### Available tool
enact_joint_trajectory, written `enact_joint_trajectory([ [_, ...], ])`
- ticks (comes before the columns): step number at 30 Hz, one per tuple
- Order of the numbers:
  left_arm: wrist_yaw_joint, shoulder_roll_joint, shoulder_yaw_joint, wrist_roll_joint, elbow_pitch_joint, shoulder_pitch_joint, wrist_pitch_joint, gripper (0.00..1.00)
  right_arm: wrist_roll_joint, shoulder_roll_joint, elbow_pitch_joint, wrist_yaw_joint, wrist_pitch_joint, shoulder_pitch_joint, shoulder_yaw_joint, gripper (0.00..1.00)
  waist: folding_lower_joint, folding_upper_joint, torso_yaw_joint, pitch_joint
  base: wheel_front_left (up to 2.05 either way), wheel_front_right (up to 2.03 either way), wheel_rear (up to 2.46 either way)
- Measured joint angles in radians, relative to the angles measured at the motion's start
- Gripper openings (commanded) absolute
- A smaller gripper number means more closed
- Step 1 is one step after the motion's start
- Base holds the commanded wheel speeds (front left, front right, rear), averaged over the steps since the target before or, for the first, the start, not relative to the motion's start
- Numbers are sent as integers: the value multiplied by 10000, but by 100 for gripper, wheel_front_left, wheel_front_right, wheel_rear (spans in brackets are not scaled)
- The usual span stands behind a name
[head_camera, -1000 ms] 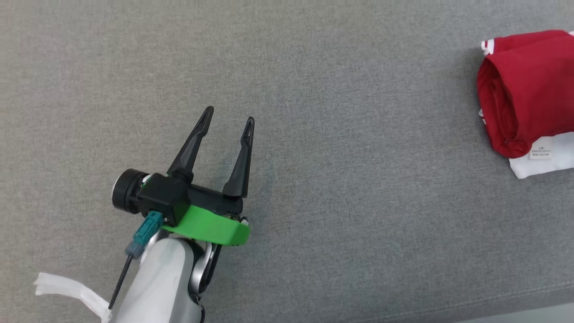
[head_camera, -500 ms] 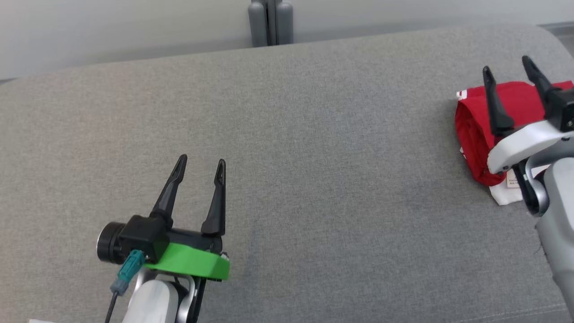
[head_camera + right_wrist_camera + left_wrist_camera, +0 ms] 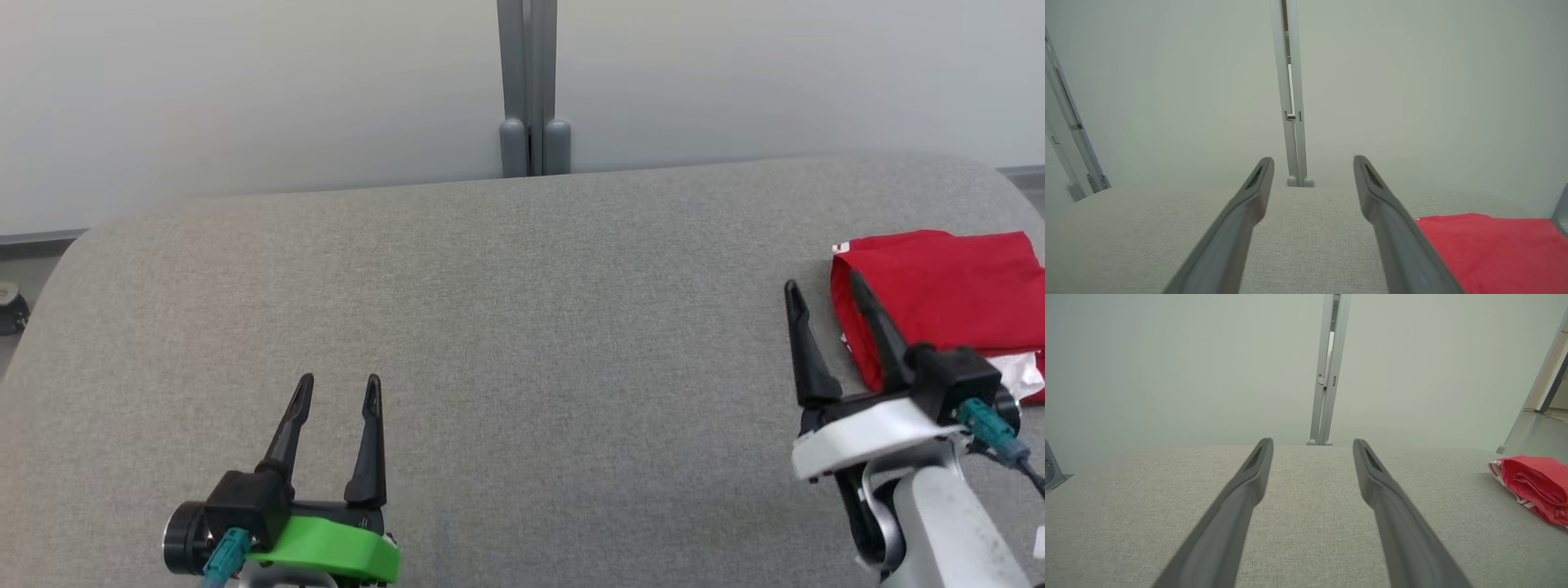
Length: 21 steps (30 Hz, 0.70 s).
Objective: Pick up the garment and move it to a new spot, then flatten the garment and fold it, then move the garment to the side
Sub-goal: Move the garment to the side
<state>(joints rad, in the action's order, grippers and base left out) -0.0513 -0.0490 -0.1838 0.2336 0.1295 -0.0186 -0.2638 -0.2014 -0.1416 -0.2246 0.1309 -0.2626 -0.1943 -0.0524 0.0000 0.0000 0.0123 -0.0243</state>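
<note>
The garment [image 3: 939, 294] is red with white trim and lies folded at the right edge of the grey fabric surface [image 3: 522, 327]. It also appears at far right as the garment [image 3: 1535, 484] in the left wrist view and at lower right as the garment [image 3: 1494, 249] in the right wrist view. My right gripper [image 3: 820, 284] stands open just left of the garment, nothing between its fingers. My left gripper [image 3: 339, 382] is open over bare fabric at the lower left, far from the garment.
A pale wall with a grey vertical post [image 3: 531, 90] runs behind the surface. The surface's rounded far edge [image 3: 326, 192] and left corner drop to the floor. A slanted frame [image 3: 1069, 134] stands at the left in the right wrist view.
The head camera has tilted up, bringing the wall and far edge into view. The right gripper has come into view and now sits higher, beside the garment's left edge. Both grippers stay open.
</note>
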Motion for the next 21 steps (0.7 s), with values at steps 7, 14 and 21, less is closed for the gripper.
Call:
enact_joint_trajectory([
  [7, 184, 2, 128, 15, -82, 415, -2, 100, 276, 675, 671, -2, 0, 1236, 23, 100, 0, 0, 27, -325, 0, 0, 0],
  [14, 387, 2, 301, 33, -61, 595, -2, 100, 385, 836, 773, -2, 0, 1534, 75, 100, 0, 0, -83, -433, 0, 0, 0],
  [21, 527, 0, 384, 27, -65, 595, -2, 100, 445, 892, 775, -2, 0, 1532, 107, 100, 0, 0, -124, -428, 0, 0, 0],
])
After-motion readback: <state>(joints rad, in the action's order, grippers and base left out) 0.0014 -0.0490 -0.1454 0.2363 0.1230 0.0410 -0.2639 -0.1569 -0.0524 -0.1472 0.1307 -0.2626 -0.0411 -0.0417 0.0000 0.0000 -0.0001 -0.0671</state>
